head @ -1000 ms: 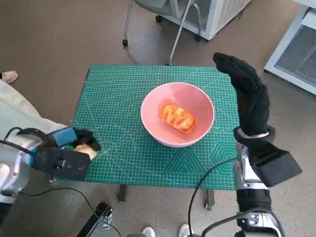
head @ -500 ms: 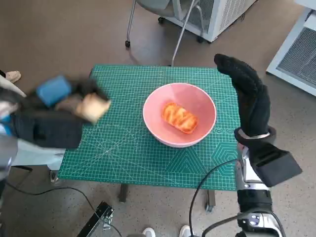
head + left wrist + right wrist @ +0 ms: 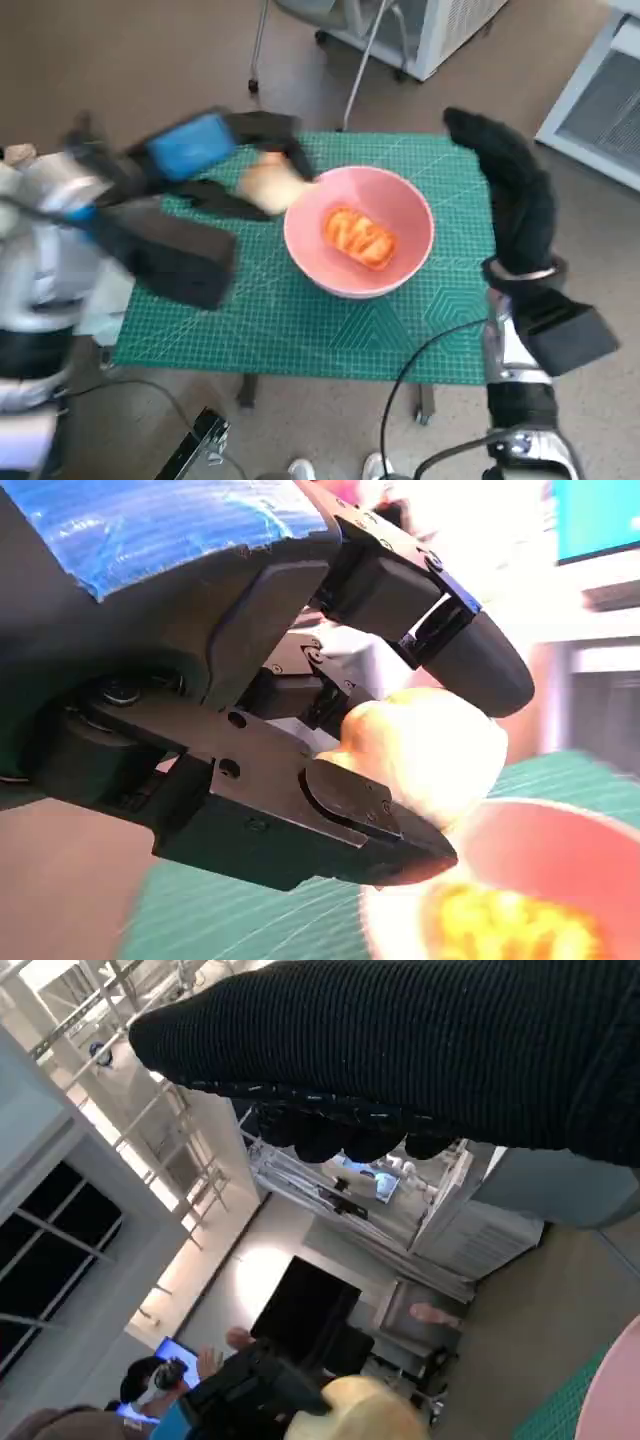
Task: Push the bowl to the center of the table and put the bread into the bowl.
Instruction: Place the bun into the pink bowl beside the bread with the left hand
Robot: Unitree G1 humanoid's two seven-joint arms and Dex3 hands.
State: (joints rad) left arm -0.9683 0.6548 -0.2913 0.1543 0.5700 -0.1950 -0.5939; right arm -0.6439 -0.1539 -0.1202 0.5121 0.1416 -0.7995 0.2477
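The left hand (image 3: 215, 150) has carried the bread (image 3: 270, 186) to the bowl (image 3: 400, 200) rim

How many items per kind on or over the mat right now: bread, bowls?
Bread: 2, one orange-glazed piece lying in the bowl, one pale roll held by the left hand at the bowl's rim.
Bowls: 1, the pink bowl.
Total: 3.
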